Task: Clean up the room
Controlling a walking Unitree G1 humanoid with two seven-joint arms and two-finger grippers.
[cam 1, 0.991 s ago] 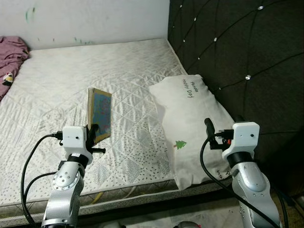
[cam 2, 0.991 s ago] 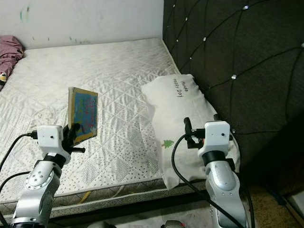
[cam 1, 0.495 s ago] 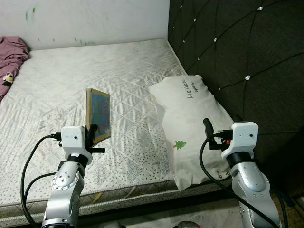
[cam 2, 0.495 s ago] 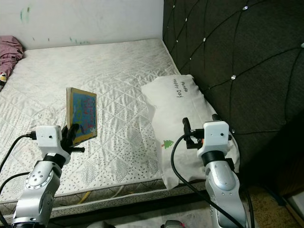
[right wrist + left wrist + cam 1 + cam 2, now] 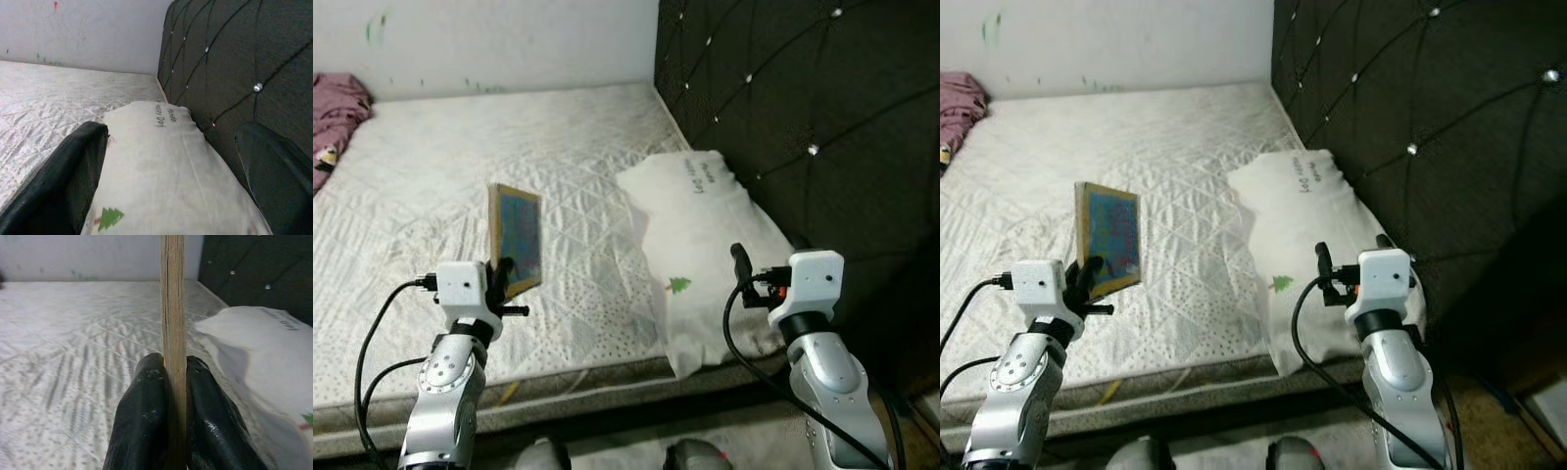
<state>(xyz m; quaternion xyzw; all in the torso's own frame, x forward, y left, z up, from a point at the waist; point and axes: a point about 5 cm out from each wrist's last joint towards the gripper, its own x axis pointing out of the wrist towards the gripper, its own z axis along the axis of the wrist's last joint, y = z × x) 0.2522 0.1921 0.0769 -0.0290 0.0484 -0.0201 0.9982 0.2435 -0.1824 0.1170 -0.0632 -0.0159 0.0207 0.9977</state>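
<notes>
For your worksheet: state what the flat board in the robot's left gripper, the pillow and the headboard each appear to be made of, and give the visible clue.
Board: probably wood or thick card, matte; its edge shows pale grain, its face a colourful print.
Pillow: soft white cloth, creased, with printed lettering.
Headboard: dark upholstery, fabric or leatherette, diamond-tufted with shiny studs.
Left gripper clamps the board.

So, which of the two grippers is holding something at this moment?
The left gripper: its black fingers are shut on the edge of the thin wooden board, held upright over the mattress. The right gripper is open, facing the pillow.
</notes>
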